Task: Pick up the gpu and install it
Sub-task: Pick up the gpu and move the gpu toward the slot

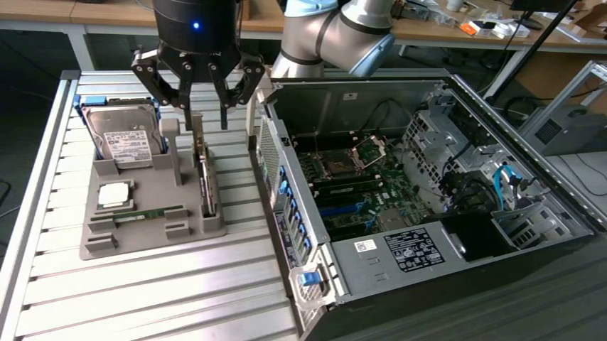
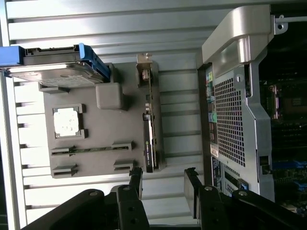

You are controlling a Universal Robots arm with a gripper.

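The gpu [image 1: 206, 174] is a thin dark card standing on edge in a slot at the right side of the grey holder [image 1: 142, 234], which lies on the slatted table beside the open computer case [image 1: 408, 185]. In the wrist view the gpu [image 2: 149, 129] shows its dark edge and its metal bracket end. My gripper [image 1: 206, 119] hangs well above the card's near end with its jaws open and nothing between them. In the wrist view the gripper [image 2: 163, 184] stands apart from the card, its black fingertips [image 2: 136, 178] spread.
The holder also carries a silver hard drive [image 1: 126, 138] in a blue bracket, a CPU [image 1: 114, 193] and a narrow green RAM stick [image 1: 152, 213]. The case lies on its side with the motherboard [image 1: 346, 185] exposed. Its wall stands close to the card.
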